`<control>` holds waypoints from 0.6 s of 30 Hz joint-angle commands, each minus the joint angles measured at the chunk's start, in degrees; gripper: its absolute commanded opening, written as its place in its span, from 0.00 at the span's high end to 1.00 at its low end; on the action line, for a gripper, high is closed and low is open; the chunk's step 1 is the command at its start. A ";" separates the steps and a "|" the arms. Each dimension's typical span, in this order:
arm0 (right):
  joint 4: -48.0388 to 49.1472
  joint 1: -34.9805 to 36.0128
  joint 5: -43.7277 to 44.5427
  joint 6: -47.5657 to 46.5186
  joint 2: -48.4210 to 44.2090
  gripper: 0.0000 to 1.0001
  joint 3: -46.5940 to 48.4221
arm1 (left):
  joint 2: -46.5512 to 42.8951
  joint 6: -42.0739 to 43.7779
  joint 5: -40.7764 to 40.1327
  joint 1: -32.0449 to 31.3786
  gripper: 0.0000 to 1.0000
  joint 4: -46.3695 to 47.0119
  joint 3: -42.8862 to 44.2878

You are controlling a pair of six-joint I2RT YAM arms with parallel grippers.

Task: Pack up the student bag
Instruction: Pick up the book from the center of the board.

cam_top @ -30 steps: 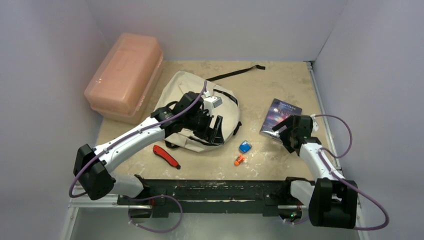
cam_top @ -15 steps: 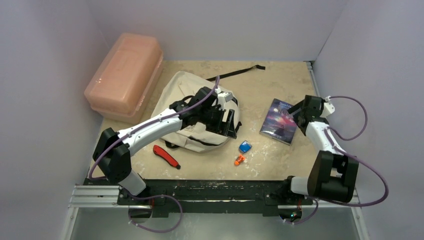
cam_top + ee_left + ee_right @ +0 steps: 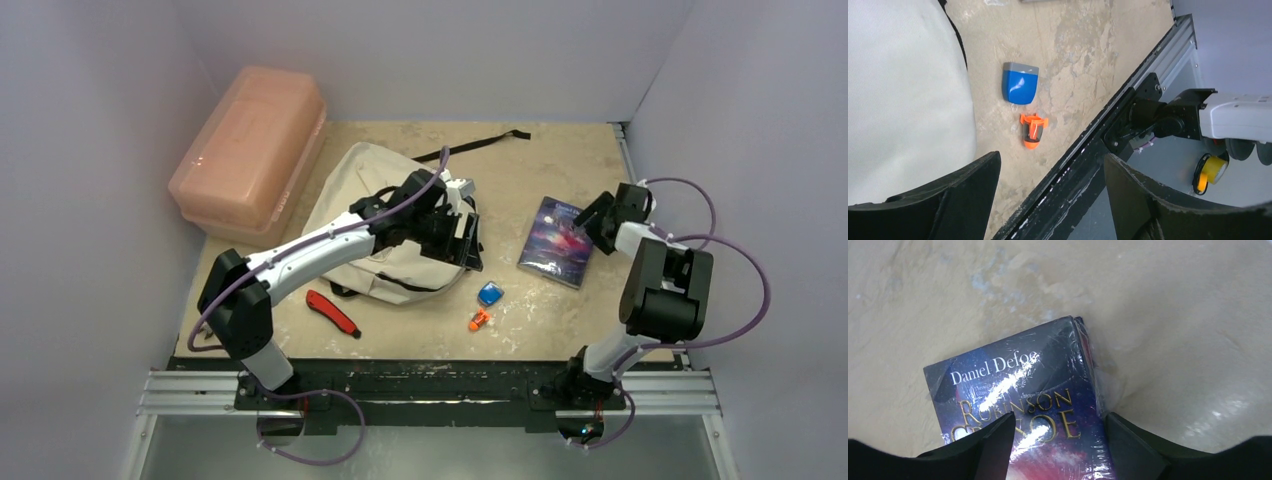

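Observation:
The student bag (image 3: 365, 200), cream fabric with black trim, lies flat left of the table's middle; its pale fabric (image 3: 903, 100) fills the left of the left wrist view. My left gripper (image 3: 468, 243) hovers at the bag's right edge, open and empty (image 3: 1050, 180). A plastic-wrapped book (image 3: 555, 243), "Robinson Crusoe" (image 3: 1038, 405), lies at the right. My right gripper (image 3: 590, 222) is low over the book's far right corner, open (image 3: 1058, 440). One finger (image 3: 983, 445) sits over the cover and the other (image 3: 1133, 445) just past the book's edge.
A blue eraser-like block (image 3: 489, 294) and a small orange item (image 3: 479, 320) lie between the bag and the front rail. A red cutter (image 3: 332, 312) lies near the bag's front. A rigid pink box (image 3: 250, 150) stands at the back left. A black strap (image 3: 470, 147) trails behind the bag.
My right arm swung from the book's near edge round to its far right corner and its jaws narrowed a little. My left gripper slid right across the bag to its right edge.

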 commanded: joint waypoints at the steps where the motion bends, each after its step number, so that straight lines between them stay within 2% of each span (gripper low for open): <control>1: 5.54 5.68 -6.04 -3.98 -0.15 0.33 -0.10 | 3.62 0.75 -2.32 -0.09 0.26 -0.07 6.22; 5: 5.74 9.31 -7.76 -4.16 -0.39 0.36 -0.93 | 8.49 2.68 -4.01 -0.06 0.27 -2.51 12.72; 14: 6.52 9.35 -13.41 -3.45 -4.28 0.39 -4.98 | 24.44 6.77 -8.56 -0.06 0.31 -9.27 32.83; 16: 7.35 9.19 -15.62 -2.59 -4.93 0.44 -6.30 | 27.27 7.35 -9.89 -0.07 0.31 -10.18 36.73; 18: 7.71 9.17 -16.51 -2.36 -5.74 0.53 -7.08 | 29.31 7.69 -10.81 -0.06 0.31 -10.11 38.50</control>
